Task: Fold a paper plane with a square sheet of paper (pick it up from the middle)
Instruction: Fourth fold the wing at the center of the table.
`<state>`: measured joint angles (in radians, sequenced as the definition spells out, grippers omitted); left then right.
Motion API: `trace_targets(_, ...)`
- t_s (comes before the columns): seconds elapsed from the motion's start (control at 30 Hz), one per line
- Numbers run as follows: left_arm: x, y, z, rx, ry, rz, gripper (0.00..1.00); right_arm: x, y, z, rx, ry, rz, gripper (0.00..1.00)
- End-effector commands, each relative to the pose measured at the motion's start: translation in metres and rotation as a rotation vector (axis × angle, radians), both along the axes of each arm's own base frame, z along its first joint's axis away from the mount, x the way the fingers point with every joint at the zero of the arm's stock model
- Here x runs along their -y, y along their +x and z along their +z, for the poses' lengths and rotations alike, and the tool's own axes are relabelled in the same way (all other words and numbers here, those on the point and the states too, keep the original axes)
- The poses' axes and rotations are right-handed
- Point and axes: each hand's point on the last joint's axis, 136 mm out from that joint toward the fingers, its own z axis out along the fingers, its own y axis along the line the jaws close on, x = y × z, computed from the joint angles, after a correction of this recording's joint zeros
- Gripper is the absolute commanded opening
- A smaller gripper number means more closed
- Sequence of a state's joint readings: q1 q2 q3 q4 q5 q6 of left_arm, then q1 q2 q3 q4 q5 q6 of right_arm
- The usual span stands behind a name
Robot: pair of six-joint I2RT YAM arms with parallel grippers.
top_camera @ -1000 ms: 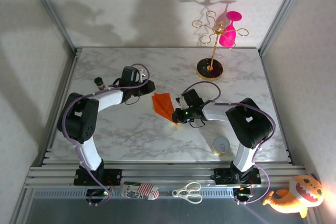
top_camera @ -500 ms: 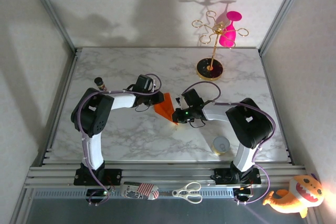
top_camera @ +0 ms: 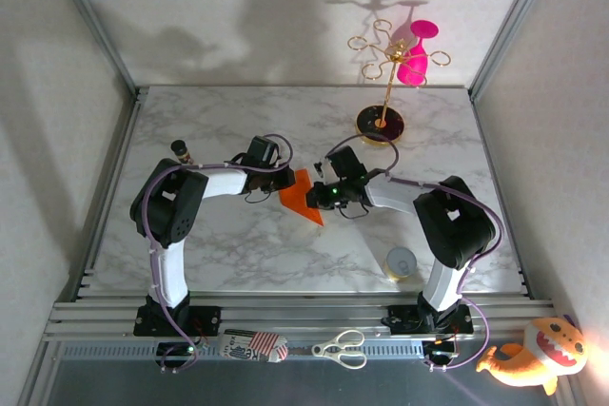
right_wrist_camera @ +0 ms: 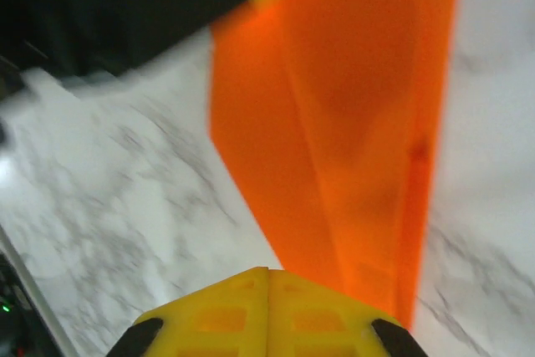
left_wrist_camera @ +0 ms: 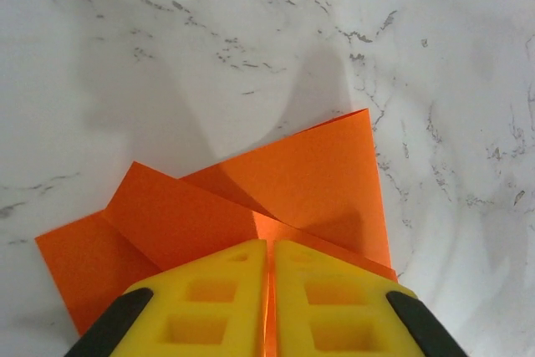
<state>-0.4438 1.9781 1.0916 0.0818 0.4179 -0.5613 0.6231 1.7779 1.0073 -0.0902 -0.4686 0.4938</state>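
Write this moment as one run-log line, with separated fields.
orange paper: partly folded | left tool: shut on it | right tool: shut, empty, above it | phase: folding

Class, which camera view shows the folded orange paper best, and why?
Left wrist: the orange paper is sharp, its folds and edges plain. Top external shows it small, mid-table. Right wrist shows it close but blurred.
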Motion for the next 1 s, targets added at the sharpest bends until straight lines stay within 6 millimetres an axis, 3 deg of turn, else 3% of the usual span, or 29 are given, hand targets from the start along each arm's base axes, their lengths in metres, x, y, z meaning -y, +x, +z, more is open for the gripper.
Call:
trace_targets(0.0, -0.016, -0.009, -0.029, -0.077, 0.089, 0.030, 0.11, -0.009, 0.020, 0.005, 0.021, 0.014, -0.026, 0.06)
trace_targets(0.23, -0.017, -0.011, -0.032, -0.091, 0.092, 0.036, 0.11, -0.022, 0.027, -0.018, -0.022, -0.020, -0.007, 0.01)
trace_targets(0.53, -0.023, -0.013, -0.039, -0.115, 0.122, 0.057, 0.11, -0.012, 0.021, -0.051, -0.068, -0.094, -0.018, 0.00)
trace_targets(0.7, -0.034, -0.015, -0.047, -0.135, 0.182, 0.083, 0.11, -0.001, 0.005, -0.060, -0.095, -0.124, 0.002, 0.00)
trace_targets(0.97, -0.037, -0.018, -0.052, -0.151, 0.204, 0.089, 0.11, 0.017, -0.028, -0.055, -0.130, -0.132, 0.046, 0.01)
